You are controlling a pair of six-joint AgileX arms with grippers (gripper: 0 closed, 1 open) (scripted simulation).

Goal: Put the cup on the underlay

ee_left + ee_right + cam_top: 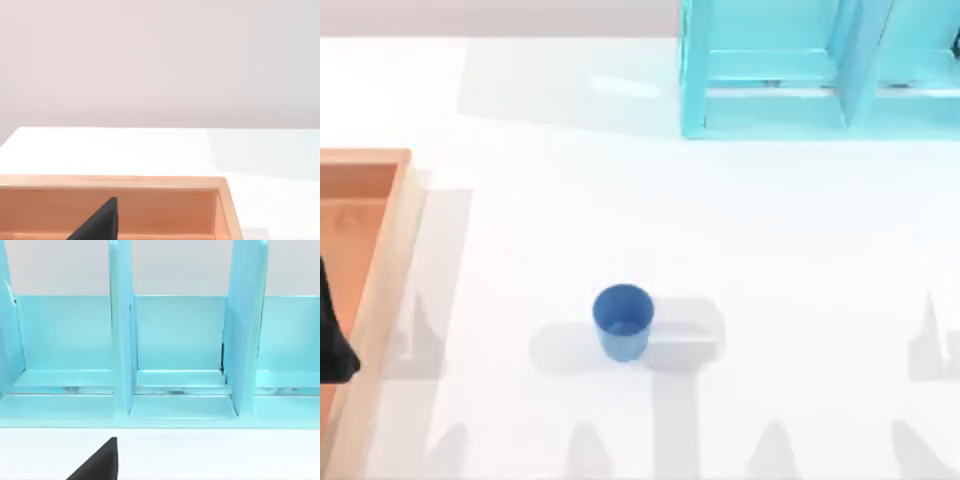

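Observation:
The blue cup (622, 320) stands upright and alone on the white table, a little left of the middle near the front. A pale grey rounded patch (688, 332) touches its right side; I cannot tell whether this is the underlay or a shadow. My left arm (332, 335) shows as a dark shape at the left edge of the top view, over the wooden tray and far from the cup. A black part of my left gripper (100, 225) hangs above that tray. A black part of my right gripper (100, 464) faces the turquoise rack, away from the cup.
A wooden tray (382, 250) (150, 182) with raised rims lies along the left edge. A turquoise rack (820, 75) (122, 340) with upright dividers stands at the back right. White tabletop surrounds the cup.

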